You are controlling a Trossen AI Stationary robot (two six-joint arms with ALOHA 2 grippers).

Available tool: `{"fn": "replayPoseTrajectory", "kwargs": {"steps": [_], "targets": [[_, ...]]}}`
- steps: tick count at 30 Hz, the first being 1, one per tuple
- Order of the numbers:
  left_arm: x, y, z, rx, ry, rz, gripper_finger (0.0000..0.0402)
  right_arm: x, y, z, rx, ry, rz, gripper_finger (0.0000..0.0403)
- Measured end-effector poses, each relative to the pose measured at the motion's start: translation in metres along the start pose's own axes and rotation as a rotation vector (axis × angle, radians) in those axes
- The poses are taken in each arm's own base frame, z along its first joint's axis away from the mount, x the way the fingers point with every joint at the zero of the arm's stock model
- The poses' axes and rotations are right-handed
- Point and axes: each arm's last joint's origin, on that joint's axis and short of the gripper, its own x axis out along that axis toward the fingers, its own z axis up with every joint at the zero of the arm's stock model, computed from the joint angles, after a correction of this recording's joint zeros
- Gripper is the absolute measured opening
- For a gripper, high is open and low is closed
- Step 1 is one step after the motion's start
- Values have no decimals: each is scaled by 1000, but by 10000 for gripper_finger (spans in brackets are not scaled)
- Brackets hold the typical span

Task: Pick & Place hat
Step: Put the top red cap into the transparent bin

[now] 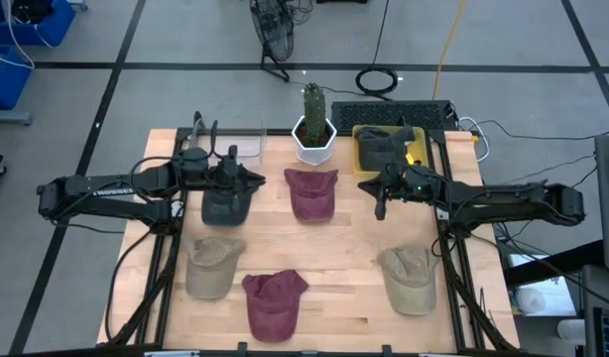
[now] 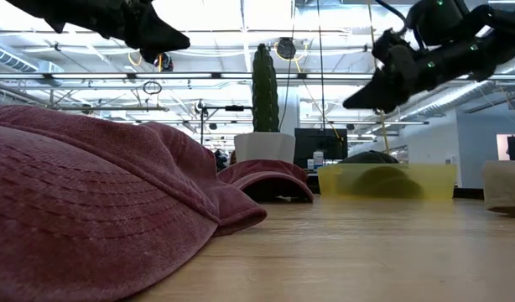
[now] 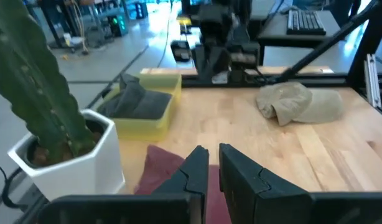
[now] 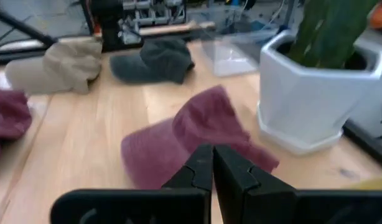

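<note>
- A dark hat (image 1: pixel 385 145) is already lying in the yellow bin (image 1: pixel 362 162) at the upper right of the table, so one placement looks done.
- Five hats are waiting on the wood, among them a maroon hat (image 1: pixel 311 192) at centre and a dark grey hat (image 1: pixel 226 205) beneath the left arm.
- The left gripper (image 1: pixel 255 178) is hovering with fingers slightly open, holding nothing.
- The right gripper (image 1: pixel 380 206) is hanging right of centre, clenched and empty.
</note>
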Motion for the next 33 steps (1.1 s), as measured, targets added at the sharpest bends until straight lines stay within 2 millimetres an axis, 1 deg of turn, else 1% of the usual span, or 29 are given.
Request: {"fn": "replayPoseTrajectory", "kwargs": {"steps": [6, 9, 12, 15, 17, 21, 26, 29, 33], "targets": [[2, -9, -3, -18, 36, -42, 47, 5, 1, 10, -22, -7, 10, 4], [7, -15, -5, -12, 53, -37, 47, 7, 3, 13, -11, 0, 59, 4], [13, -17, -6, -3, 54, -18, 47, 8, 9, 15, -4, 18, 114, 4], [19, -16, -8, 12, 60, 9, 52, 8, 16, 19, -35, 45, 121, 4], [24, -16, -11, 12, 76, 18, 67, 8, 19, 21, -57, 48, 103, 5], [35, -15, -17, -9, 104, 49, 118, 8, 22, 27, -75, 31, 92, 5], [52, -15, -19, -41, 51, 57, 174, 12, 26, 23, -42, 56, 107, 5], [63, -16, -25, -62, 53, 32, 195, 13, 30, 20, -41, 72, 127, 5], [82, -16, -31, -76, 91, 42, 208, 13, 34, 25, -40, 24, 146, 4]]}}
